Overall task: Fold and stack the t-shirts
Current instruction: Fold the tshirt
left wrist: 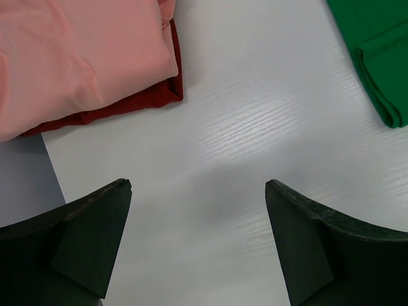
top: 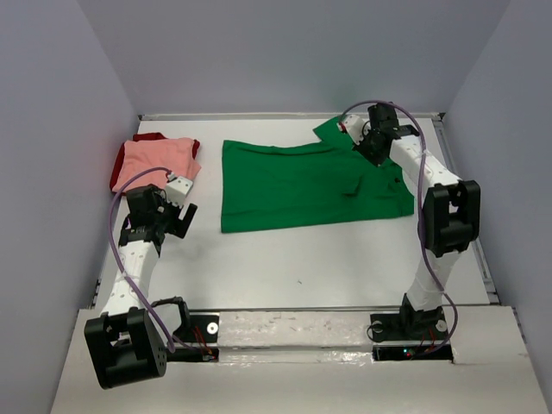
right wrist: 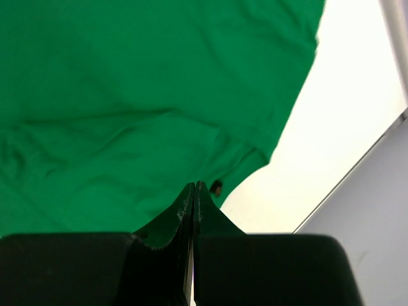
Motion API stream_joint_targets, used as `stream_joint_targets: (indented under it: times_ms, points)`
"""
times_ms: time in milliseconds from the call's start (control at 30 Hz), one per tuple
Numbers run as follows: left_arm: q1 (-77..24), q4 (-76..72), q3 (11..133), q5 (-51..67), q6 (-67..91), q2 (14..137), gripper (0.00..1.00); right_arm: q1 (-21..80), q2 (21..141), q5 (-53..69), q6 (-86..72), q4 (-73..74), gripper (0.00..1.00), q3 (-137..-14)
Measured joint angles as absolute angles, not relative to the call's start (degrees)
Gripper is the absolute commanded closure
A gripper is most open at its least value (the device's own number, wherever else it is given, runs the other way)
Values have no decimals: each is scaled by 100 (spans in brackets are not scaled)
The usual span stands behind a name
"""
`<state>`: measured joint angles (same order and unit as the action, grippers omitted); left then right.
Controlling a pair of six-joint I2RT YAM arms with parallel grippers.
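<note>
1. A soft, folded salmon pink t-shirt (top: 159, 159) is lying on a folded dark red t-shirt (left wrist: 127, 108) at the far left.
2. The left gripper (left wrist: 197, 191) is hovering nearby, jaws apart.
3. A bright green t-shirt (top: 302, 185) is lying spread flat mid-table.
4. The right gripper (right wrist: 193, 188) is hovering shut above its right part.
5. A smooth white table (top: 302, 259) is sitting between plain grey walls (top: 285, 52).

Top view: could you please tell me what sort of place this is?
Probably a robotics lab cell: a bare white table boxed in by plain grey walls, with a left arm and right arm bolted at its edge, and a green shirt laid out.
</note>
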<state>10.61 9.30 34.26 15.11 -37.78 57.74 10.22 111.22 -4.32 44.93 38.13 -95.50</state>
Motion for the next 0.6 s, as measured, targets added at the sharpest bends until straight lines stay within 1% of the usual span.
stream_joint_targets:
  times_ms: [133, 367, 600]
  points:
    - [1061, 934, 3426, 1581, -3793, 5774, 1, 1022, 10761, -296, 4222, 3977, 100, -9192]
    - [1061, 937, 3426, 1632, -3809, 5774, 1, 1022, 10772, 40, 3900, 4289, 100, -9087]
    - [1061, 941, 3426, 1651, -3811, 5776, 1, 1022, 11336, 419, 3673, 4672, 100, -9369]
